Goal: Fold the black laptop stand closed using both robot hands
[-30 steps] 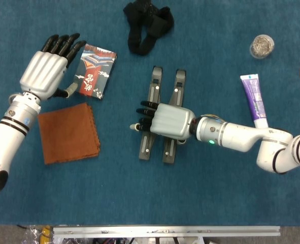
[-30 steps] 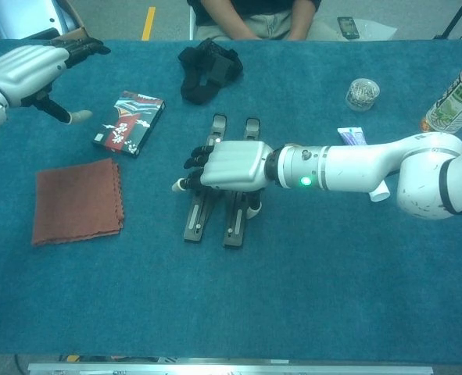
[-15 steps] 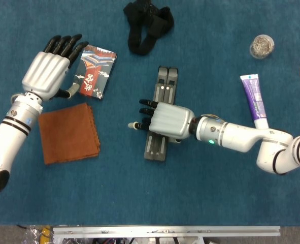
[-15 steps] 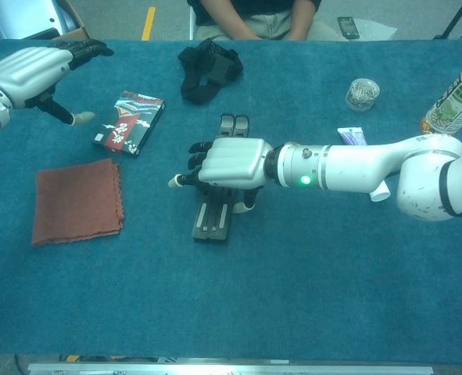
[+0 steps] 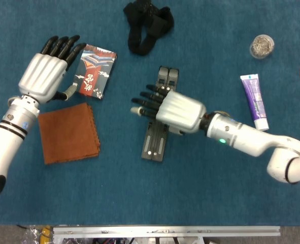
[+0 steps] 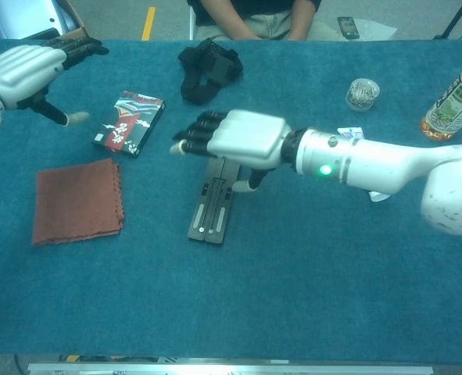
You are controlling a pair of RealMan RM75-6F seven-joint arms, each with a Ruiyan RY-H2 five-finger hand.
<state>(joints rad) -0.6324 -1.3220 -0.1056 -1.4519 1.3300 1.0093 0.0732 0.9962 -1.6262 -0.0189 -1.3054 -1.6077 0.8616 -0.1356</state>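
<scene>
Black folding laptop stand (image 5: 159, 126) lies flat mid-worktop, its two bars side by side and touching. Right hand (image 5: 176, 109) above it, fingers spread, grasping nothing. Left hand (image 5: 44, 73) released, near the far-left edge beside a patterned card box (image 5: 94, 70).

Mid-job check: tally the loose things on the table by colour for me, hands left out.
Black: 2, folding metal laptop stand, bundled fabric strap
Rust-brown: 1, folded cloth
Purple: 1, toothpaste tube
Clear: 1, small round jar
Patterned red-and-dark: 1, flat box
Green-labelled: 1, bottle
Total: 7
</scene>
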